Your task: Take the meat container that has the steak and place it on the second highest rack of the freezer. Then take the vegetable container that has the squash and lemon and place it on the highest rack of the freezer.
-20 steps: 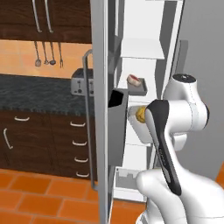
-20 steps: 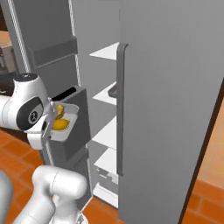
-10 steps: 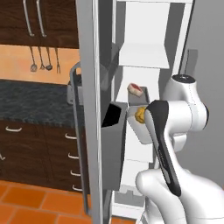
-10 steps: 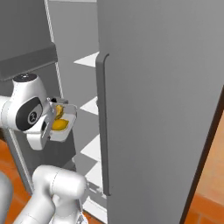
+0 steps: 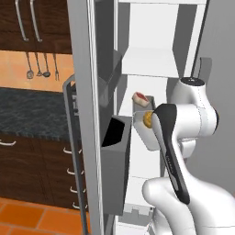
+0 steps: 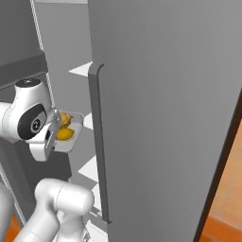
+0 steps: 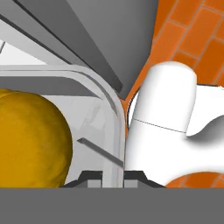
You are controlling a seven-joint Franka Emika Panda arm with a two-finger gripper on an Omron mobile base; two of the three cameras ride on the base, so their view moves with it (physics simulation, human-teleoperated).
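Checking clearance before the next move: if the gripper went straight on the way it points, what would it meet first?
Probably the clear plastic container whose wall the shut gripper pinches; beyond it, the orange tiled floor or the white robot base, though depth is unclear.

Dark wood cabinets (image 5: 27,151) with metal handles flank a speckled black counter (image 5: 32,112), utensils (image 5: 41,64) hanging above, orange tiled floor (image 5: 27,215) below.
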